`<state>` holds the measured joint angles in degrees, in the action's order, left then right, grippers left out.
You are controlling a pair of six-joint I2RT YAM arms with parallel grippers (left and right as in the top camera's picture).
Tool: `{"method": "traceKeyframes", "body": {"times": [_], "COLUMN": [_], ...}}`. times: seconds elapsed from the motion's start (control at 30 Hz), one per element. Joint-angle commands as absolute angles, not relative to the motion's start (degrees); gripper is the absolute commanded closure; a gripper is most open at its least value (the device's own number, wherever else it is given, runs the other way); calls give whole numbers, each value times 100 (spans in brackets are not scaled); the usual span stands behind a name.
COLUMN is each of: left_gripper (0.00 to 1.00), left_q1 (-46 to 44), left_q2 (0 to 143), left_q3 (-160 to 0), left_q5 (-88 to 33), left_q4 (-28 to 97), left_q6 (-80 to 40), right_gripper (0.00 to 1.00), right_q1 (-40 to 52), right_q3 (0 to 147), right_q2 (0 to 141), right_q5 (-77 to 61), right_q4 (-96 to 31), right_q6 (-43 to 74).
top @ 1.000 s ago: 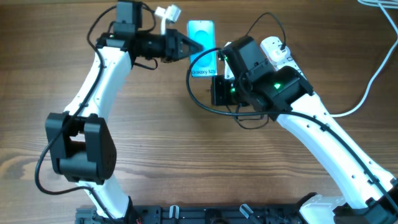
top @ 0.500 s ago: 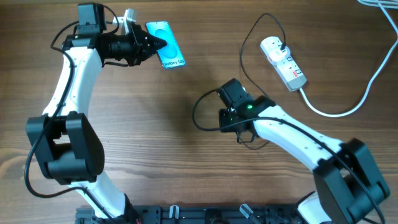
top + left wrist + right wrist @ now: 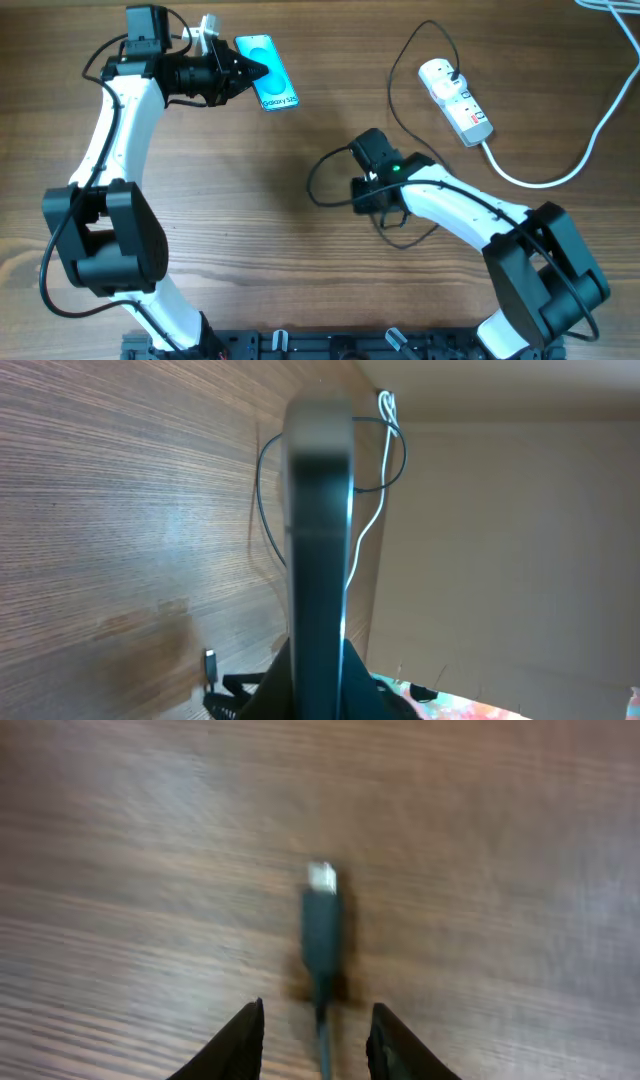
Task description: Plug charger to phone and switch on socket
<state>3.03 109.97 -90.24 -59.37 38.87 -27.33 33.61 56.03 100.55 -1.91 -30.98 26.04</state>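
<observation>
The phone (image 3: pixel 268 86), teal screen up, hangs over the table just left of the middle with my left gripper (image 3: pixel 240 76) shut on its left long edge. In the left wrist view the phone (image 3: pixel 318 510) stands edge-on, rising from between the closed fingers (image 3: pixel 278 690). The charger's small plug (image 3: pixel 320 920) lies flat on the wood, and its thin black cable runs back between the parted fingers of my right gripper (image 3: pixel 315 1025) without touching them. From overhead that gripper (image 3: pixel 362 196) sits mid-table. The white socket (image 3: pixel 456 100) lies at the back right with a black plug in it.
A thick white cord (image 3: pixel 590 135) runs from the socket toward the right edge. The black cable loops loosely (image 3: pixel 318 185) around the right gripper and arcs back (image 3: pixel 400 60) to the socket. A white cable clip (image 3: pixel 208 28) sticks up behind the left wrist.
The left arm carried the phone from mid-table a little to the left. The right arm came down from beside the phone to mid-table, its fingers opened, and the plug now lies free.
</observation>
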Motion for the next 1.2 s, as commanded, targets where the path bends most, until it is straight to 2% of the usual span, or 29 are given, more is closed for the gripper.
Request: {"method": "traceKeyframes", "body": {"times": [0.0,0.17,0.27,0.4,0.47,0.57,0.7,0.87,0.9,0.93,1.07,1.17], "left_gripper": [96,96,96,96,96,96,96,96,96,96,96,96], "left_q1": [311,311,311,311,311,311,311,311,311,311,311,266], "left_q2": [10838,10838,10838,10838,10838,10838,10838,10838,10838,10838,10838,10838], "left_q3": [-9043,-9043,-9043,-9043,-9043,-9043,-9043,-9043,-9043,-9043,-9043,-9043], "left_q5": [-6034,-6034,-6034,-6034,-6034,-6034,-6034,-6034,-6034,-6034,-6051,-7026], "left_q4": [3892,3948,3951,3959,3999,3997,3992,3992,3992,3992,3975,3653], "left_q6": [-2742,-2724,-2724,-2727,-2724,-2724,-2727,-2724,-2724,-2724,-2689,-2062], "right_gripper": [69,73,83,84,77,77,84,86,89,96,96,96], "right_q1": [3350,3350,3350,3350,3350,3350,3350,3352,3352,3352,3350,3350], "right_q3": [5760,5758,5758,5758,5758,5758,5758,5758,5758,5758,5857,6392], "right_q2": [10197,10728,10781,10781,10781,10781,10781,10781,10781,10781,10766,10447], "right_q5": [-115,-113,-115,-115,-115,-119,-117,-139,-139,-185,-421,-1022], "right_q4": [-3011,-2976,-2910,-3022,-3124,-3225,-3258,-3242,-3240,-3240,-3288,-3741], "right_q6": [2292,2355,2355,2355,2405,2423,2561,2561,2561,2567,2565,2532]}}
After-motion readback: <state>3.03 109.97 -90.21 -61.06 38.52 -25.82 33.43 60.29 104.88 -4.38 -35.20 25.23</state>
